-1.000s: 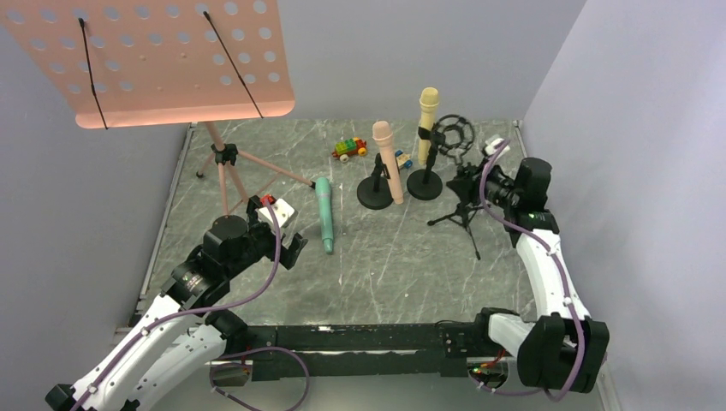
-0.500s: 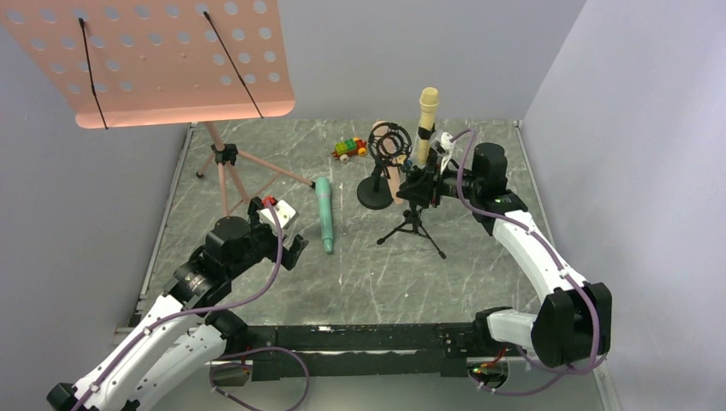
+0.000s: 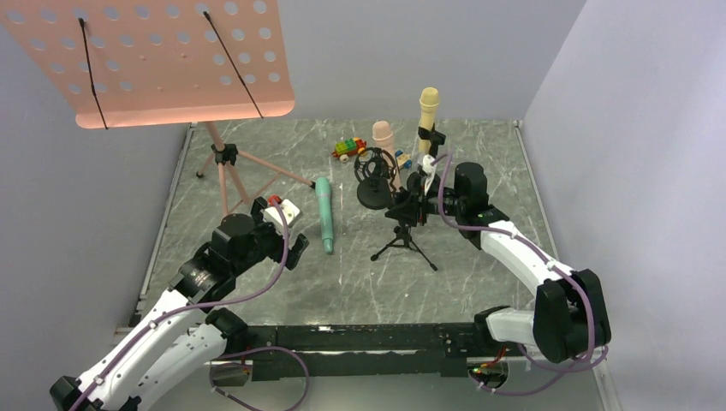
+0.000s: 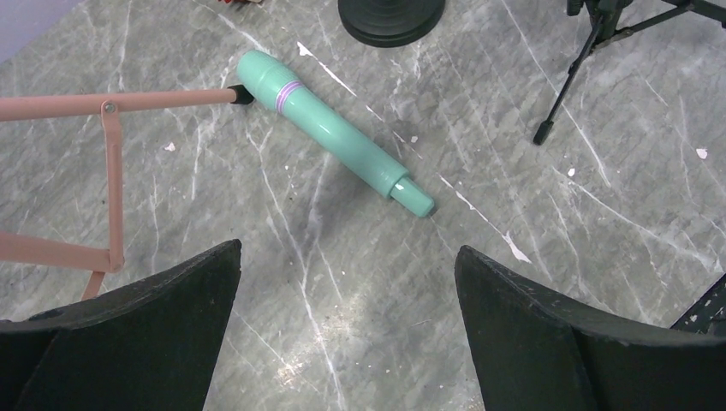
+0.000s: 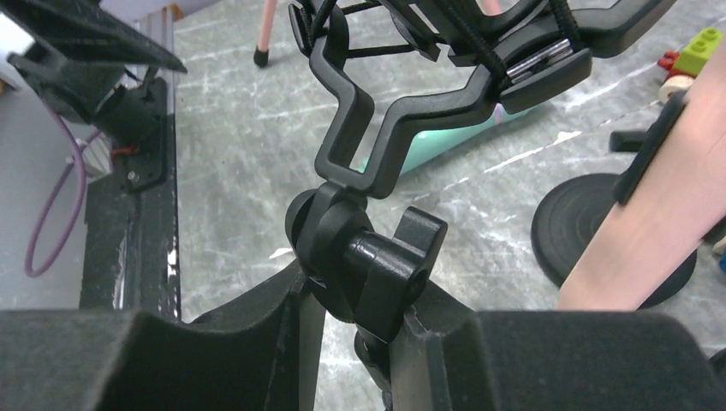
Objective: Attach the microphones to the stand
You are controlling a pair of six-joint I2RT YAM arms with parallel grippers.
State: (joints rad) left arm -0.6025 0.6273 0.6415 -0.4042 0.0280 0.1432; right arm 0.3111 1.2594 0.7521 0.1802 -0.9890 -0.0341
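Microphones numbered three on the grey marbled desk (image 3: 479, 274). The green microphone (image 3: 324, 214) lay flat left of centre, head toward the far wall and just beside a foot of the pink music stand (image 3: 224, 163), narrow tail toward the robot. The pink microphone (image 3: 383, 135) and yellow microphone (image 3: 428, 110) stood upright at the far side, apparently clipped into round-based stands (image 3: 373, 197). The green one looked like light, stiff plastic with a smooth round barrel, so it would probably roll or slip if nudged. The best hold seemed to be across the middle of the barrel, clear of the wide head and the thin tail. The left end effector (image 4: 347, 253) hovered well above bare desk just short of that tail, its two dark fingers (image 4: 171, 300) spread fully wide and holding nothing, the arm stretched forward from its base. The right arm reached in toward the middle, elbow bent. The right end effector (image 5: 360, 330) was closed partway, clamped on the knob joint of a black tripod stand (image 3: 402, 244) just below its ring-shaped cradle. Whether the tripod's thin legs touched the desk could not be told; it looked light and top-heavy.
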